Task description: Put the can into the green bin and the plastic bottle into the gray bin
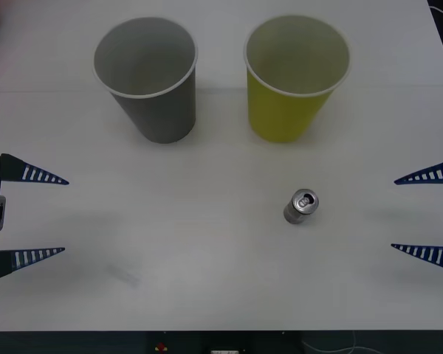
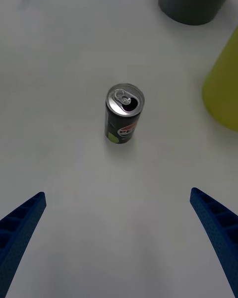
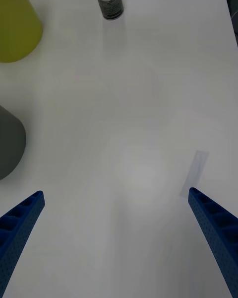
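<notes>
The left claw [image 1: 65, 216] is hovering at the left edge of the front view, over the white tabletop [image 1: 170, 243], with its two blue ribbed fingers spread wide apart and nothing lying between them. It is gripping nothing and touching nothing; its fingertips are pointing inward toward the middle of the tabletop. In the left wrist view the same claw [image 3: 116, 198] is showing one finger at each lower corner, and the gap between them is taking in bare white surface with a faint pale mark on it.

The right claw [image 1: 393, 214] is hanging at the right edge of the front view, also opened wide, holding nothing and touching nothing. Its fingertips are pointing toward the can [image 1: 301, 206], which is standing upright on the tabletop, well apart from both tips. In the right wrist view this claw [image 2: 118, 195] is framing the can [image 2: 124, 113] ahead of it; the silver pull-tab top is facing up and the dark body is showing a yellow-green patch on its label.

The green bin [image 1: 296, 77] is standing upright at the back of the tabletop, beyond the can and slightly to its left, not touching it. The gray bin [image 1: 149, 77] is standing upright beside the green one, on its left, with a clear gap between the two. Both bins are sitting with their pale rims up and their insides looking empty.
</notes>
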Robot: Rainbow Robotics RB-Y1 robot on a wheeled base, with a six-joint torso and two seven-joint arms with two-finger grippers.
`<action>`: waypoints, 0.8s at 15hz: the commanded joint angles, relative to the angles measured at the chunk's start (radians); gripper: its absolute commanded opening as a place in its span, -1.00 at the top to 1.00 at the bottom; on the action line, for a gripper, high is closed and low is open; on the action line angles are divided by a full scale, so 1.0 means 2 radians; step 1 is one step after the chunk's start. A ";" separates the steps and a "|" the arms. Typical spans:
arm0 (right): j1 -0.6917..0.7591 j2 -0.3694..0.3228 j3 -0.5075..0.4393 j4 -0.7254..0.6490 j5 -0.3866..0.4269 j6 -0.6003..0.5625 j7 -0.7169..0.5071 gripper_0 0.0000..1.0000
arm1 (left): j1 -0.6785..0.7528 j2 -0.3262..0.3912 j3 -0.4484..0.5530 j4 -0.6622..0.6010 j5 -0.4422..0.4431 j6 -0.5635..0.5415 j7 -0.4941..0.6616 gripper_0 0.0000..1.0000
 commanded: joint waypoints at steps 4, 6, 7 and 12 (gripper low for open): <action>-0.045 0.038 0.069 0.063 -0.028 0.010 0.030 -1.00 | 0.000 0.000 0.000 0.000 0.000 0.000 0.000 -1.00; -0.051 0.057 0.077 0.076 -0.028 0.010 0.041 -1.00 | 0.000 0.000 0.000 0.000 0.000 0.000 0.000 -1.00; -0.054 0.064 0.081 0.083 -0.028 0.010 0.053 -1.00 | 0.000 0.000 0.000 0.000 0.000 0.000 0.000 -1.00; -0.098 0.109 0.122 0.163 -0.039 0.010 0.138 -1.00 | 0.000 0.000 0.000 0.000 0.000 0.000 0.000 -1.00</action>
